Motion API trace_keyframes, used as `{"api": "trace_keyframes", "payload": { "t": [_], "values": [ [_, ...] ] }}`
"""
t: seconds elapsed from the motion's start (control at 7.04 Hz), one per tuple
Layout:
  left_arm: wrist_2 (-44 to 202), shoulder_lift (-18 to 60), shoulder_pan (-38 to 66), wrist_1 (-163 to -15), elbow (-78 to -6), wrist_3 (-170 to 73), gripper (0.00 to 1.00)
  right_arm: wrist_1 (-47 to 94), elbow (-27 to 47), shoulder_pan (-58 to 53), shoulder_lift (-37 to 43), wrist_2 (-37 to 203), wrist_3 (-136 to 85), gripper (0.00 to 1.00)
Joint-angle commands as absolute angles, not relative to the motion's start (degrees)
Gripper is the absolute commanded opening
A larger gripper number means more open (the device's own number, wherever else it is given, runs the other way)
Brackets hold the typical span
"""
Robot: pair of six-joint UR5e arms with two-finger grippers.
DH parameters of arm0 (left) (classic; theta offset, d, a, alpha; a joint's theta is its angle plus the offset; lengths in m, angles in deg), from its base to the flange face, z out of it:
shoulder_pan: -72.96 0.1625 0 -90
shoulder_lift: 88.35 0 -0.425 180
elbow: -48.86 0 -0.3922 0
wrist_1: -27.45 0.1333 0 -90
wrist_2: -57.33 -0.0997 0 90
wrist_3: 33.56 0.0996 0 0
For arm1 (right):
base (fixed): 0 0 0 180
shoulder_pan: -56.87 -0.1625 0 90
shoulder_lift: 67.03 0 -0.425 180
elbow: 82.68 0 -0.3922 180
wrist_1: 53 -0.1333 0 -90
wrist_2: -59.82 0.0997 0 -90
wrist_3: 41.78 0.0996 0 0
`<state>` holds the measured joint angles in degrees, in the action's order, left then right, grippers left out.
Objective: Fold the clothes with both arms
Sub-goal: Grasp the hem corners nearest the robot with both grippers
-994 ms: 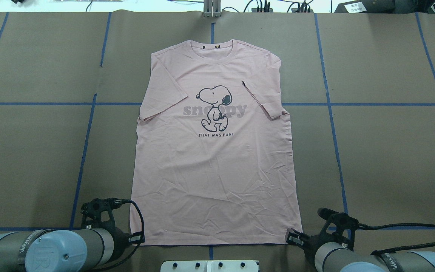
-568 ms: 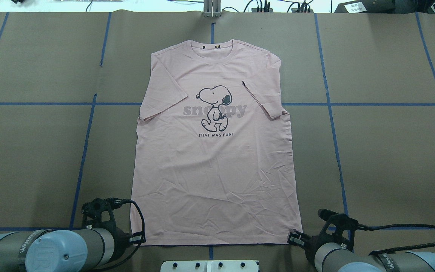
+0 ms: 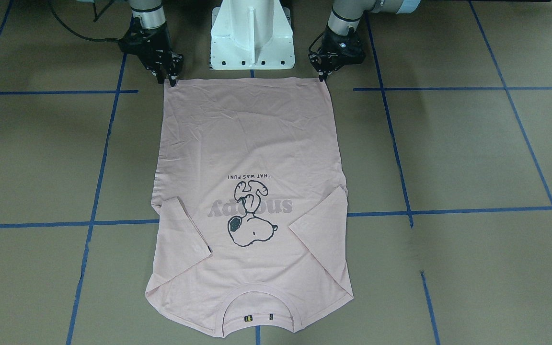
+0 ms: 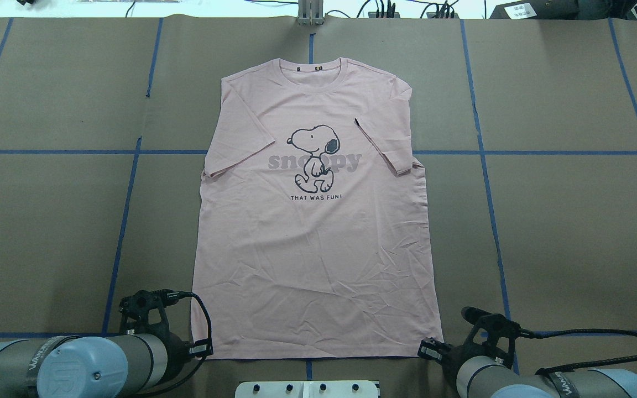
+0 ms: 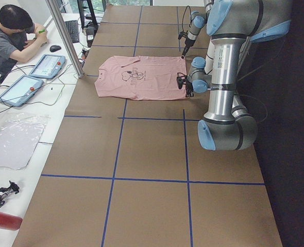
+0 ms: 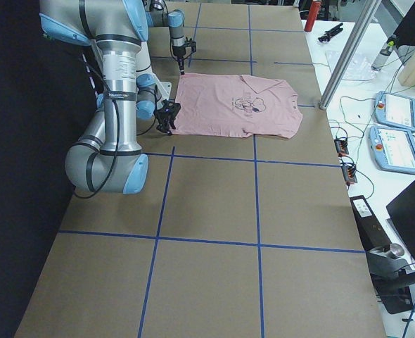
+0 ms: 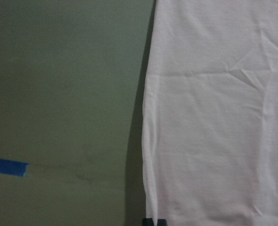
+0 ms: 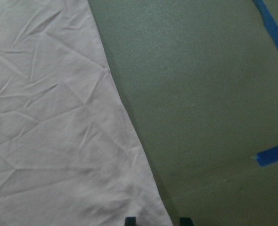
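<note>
1. Left arm (image 4: 75,367): it enters at the overhead view's lower left corner. The forearm lies low along the near table edge and the wrist is bent down toward the cloth.
2. Left gripper (image 3: 324,75): it points down at the near left hem corner. Its wrist camera shows the fingertips (image 7: 149,221) drawn almost together on the hem edge, clenched on the fabric.
3. T-shirt (image 4: 313,249): it lies flat and print side up at the centre of the table (image 4: 573,232). The hem is nearest the robot and the collar (image 4: 316,72) is at the far end. Both sleeves are folded inward over the chest, and the sleeve tag (image 4: 356,121) shows on the right one.
4. Right gripper (image 3: 168,79): it is tilted down at the near right hem corner. Its fingers (image 8: 130,221) stand apart but are closing, with the corner lying between them.
5. Right arm (image 4: 517,381): it enters at the lower right corner, also low, with the wrist angled inward toward the hem.
6. White pedestal base (image 3: 252,33): it stands between the two arms, just behind the hem.
</note>
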<state>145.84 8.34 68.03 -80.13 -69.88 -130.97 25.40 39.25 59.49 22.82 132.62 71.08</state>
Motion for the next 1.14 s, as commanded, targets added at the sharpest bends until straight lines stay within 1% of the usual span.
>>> {"api": "trace_keyframes", "payload": {
  "t": [0.0,0.43,0.57,0.71,0.85,0.99],
  "values": [
    [145.8,8.4,68.0,-80.2,-70.0,-130.9,0.0,25.4,39.2,59.5,22.3,132.5,71.4,0.0],
    [146.0,8.5,68.0,-80.2,-70.5,-130.9,0.0,25.4,39.7,59.2,22.0,131.7,71.2,0.0],
    [146.4,8.7,67.9,-79.9,-72.9,-130.4,0.0,25.6,42.0,57.9,22.4,131.9,70.5,0.0],
    [147.8,8.9,67.9,-75.7,-77.9,-129.4,0.0,30.0,46.8,56.4,22.5,132.8,69.3,0.0],
    [152.9,10.3,67.2,-65.9,-85.6,-129.3,0.0,36.9,53.6,55.2,22.2,134.8,64.4,0.0],
    [154.5,15.0,66.7,-53.7,-94.8,-128.4,0.0,41.2,59.9,52.9,22.1,138.1,63.2,0.0]
  ]
}}
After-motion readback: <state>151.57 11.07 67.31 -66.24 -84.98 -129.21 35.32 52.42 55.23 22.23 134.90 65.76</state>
